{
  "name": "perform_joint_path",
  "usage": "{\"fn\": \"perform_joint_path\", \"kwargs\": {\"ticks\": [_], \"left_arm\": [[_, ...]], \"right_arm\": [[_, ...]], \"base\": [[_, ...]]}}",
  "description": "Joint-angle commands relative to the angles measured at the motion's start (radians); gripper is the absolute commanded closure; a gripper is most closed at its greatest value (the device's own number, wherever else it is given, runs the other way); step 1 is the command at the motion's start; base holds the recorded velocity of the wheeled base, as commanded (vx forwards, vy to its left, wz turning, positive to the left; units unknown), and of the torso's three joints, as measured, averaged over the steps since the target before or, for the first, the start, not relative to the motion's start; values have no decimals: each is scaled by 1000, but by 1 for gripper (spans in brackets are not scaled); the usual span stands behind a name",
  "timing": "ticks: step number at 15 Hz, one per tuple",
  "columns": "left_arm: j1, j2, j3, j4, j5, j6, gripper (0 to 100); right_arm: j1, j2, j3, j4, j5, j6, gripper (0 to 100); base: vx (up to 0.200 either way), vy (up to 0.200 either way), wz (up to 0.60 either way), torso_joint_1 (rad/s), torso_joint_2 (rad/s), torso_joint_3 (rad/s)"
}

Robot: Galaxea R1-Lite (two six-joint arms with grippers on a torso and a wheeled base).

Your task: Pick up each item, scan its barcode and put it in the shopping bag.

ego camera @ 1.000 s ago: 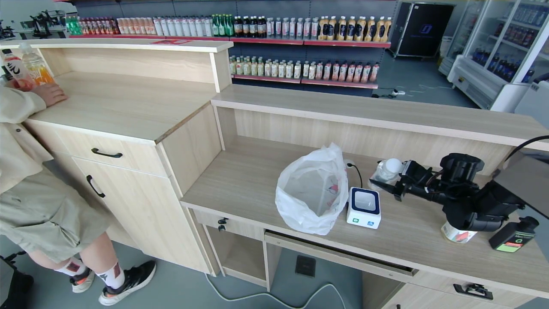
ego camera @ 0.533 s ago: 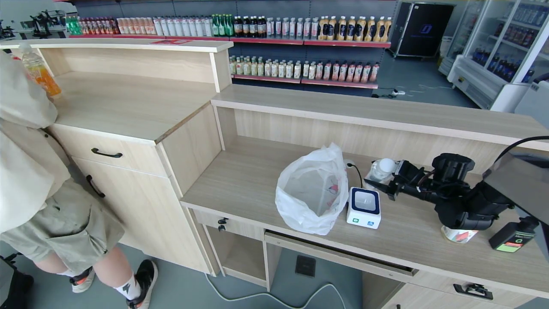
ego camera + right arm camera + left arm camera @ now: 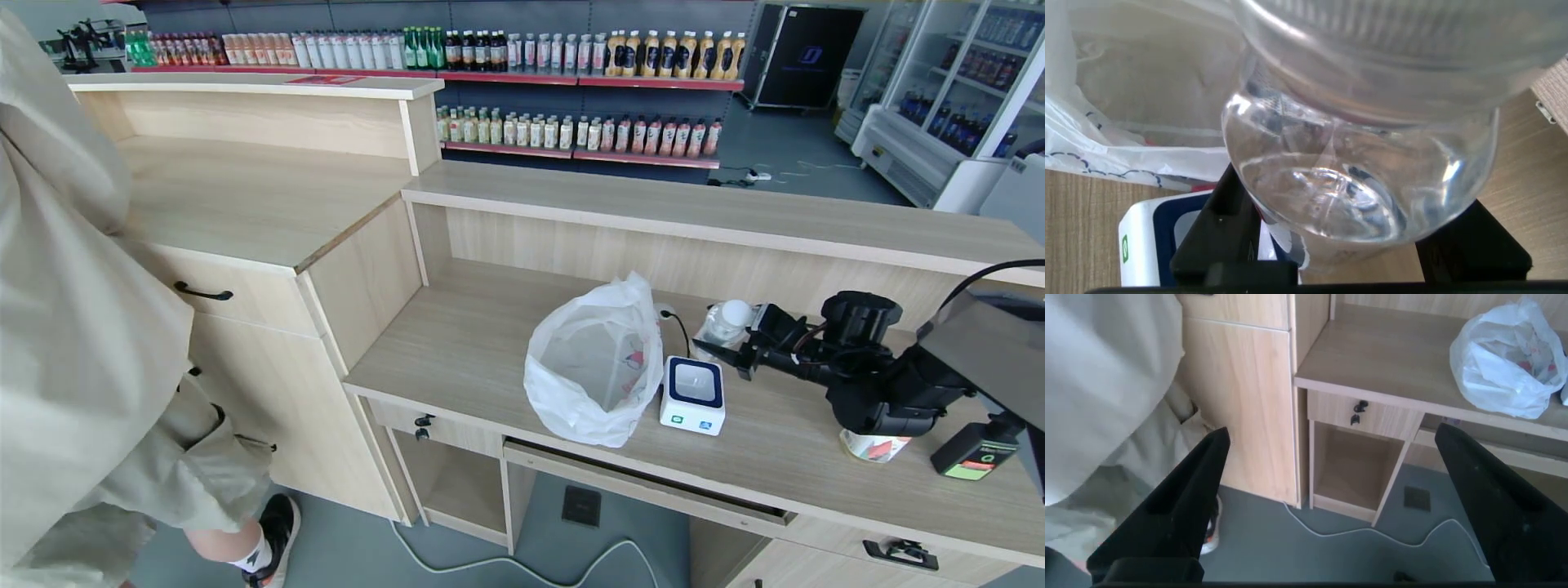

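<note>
- Scanning step, by the look of it: the right gripper (image 3: 729, 341) has its jaws closed on a clear bottle (image 3: 727, 320) with a white cap, held in the air above the counter (image 3: 465, 343), at about 1 o'clock from the scanner (image 3: 692, 394).
- Shopping bag (image 3: 592, 367) stands open at 9 o'clock from the scanner, touching it.
- Next move probably calls for bringing the bottle's label over the scanner window, then carrying it toward 9 o'clock and lowering it into the bag's mouth.
- A cup (image 3: 872, 445) and a dark bottle (image 3: 976, 449) wait at 3 o'clock, likely later items.
- Right wrist view adds the close grip: the bottle (image 3: 1355, 163) between black fingers, with the scanner (image 3: 1167, 237) and bag (image 3: 1127, 122) beyond.
- Left wrist view adds the left gripper (image 3: 1331, 433), jaws spread wide and empty, raised before the counter front.
</note>
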Motion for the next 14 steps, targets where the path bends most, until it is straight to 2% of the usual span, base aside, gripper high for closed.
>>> {"fn": "perform_joint_path", "kwargs": {"ticks": [1, 5, 11, 12, 14], "left_arm": [[0, 0, 0, 0, 0, 0, 0], [0, 0, 0, 0, 0, 0, 0], [0, 0, 0, 0, 0, 0, 0], [0, 0, 0, 0, 0, 0, 0], [0, 0, 0, 0, 0, 0, 0]], "right_arm": [[5, 6, -3, -1, 1, 0, 100], [8, 7, -11, 1, -9, 2, 100], [15, -8, -22, -24, -71, 94, 100], [12, -29, -23, -16, -97, 100, 100], [8, -169, 31, 25, -236, 149, 100]], "base": [[0, 0, 0, 0, 0, 0], [0, 0, 0, 0, 0, 0], [0, 0, 0, 0, 0, 0], [0, 0, 0, 0, 0, 0], [0, 0, 0, 0, 0, 0]]}}
